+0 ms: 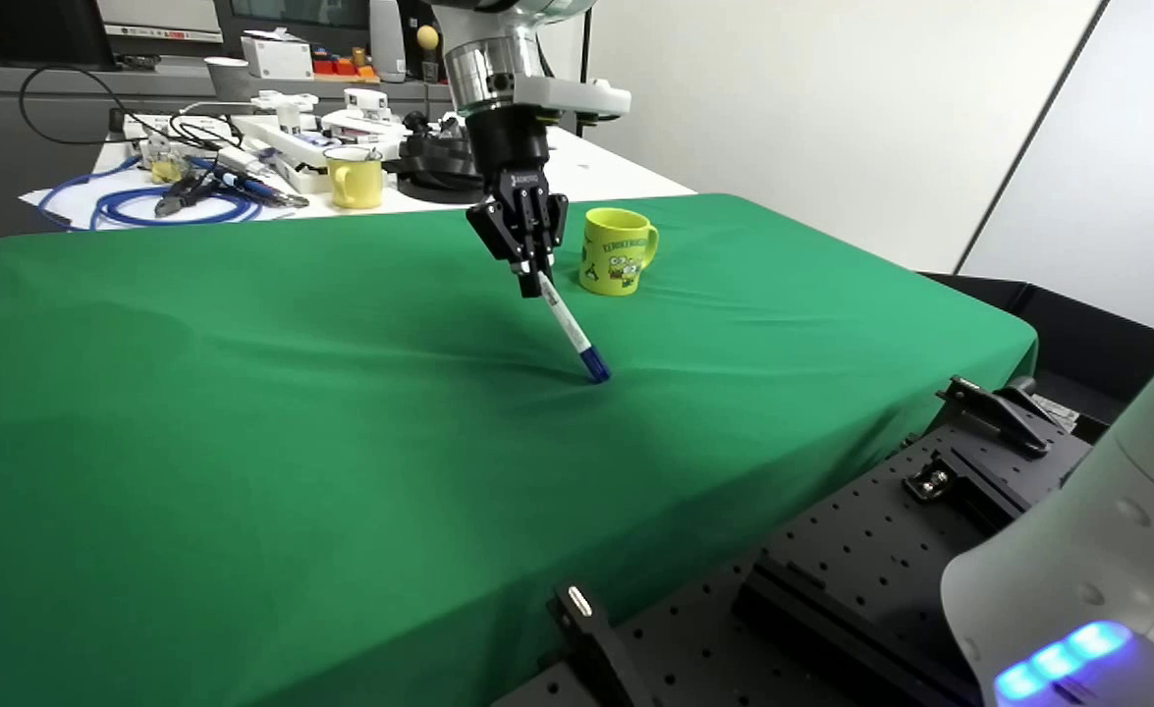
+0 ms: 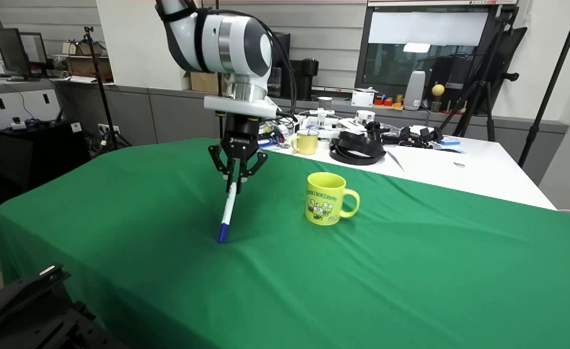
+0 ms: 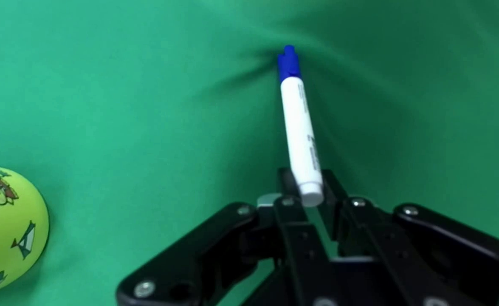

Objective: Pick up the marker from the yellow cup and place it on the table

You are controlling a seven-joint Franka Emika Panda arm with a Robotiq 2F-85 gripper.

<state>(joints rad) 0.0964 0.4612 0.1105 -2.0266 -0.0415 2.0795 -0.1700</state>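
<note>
The white marker [image 1: 565,316] with its dark blue cap pointing down is held tilted by my gripper [image 1: 539,279]. The marker also shows in an exterior view [image 2: 228,208] and in the wrist view [image 3: 299,123]. My gripper [image 2: 235,183] is shut around the marker's plain upper end, and its fingers also show in the wrist view [image 3: 305,187]. The cap end touches the green table [image 1: 321,412], where the cloth wrinkles around it. The yellow cup [image 1: 614,257] stands upright beside the gripper, apart from it, in both exterior views [image 2: 324,199]. Part of it shows in the wrist view [image 3: 9,233].
A white-topped desk [image 2: 464,169] with cables, tools and a paler yellow mug [image 2: 306,142] adjoins the table's far edge. A black perforated mounting plate [image 1: 832,560] and a white robot base with blue lights [image 1: 1077,550] stand at the near edge.
</note>
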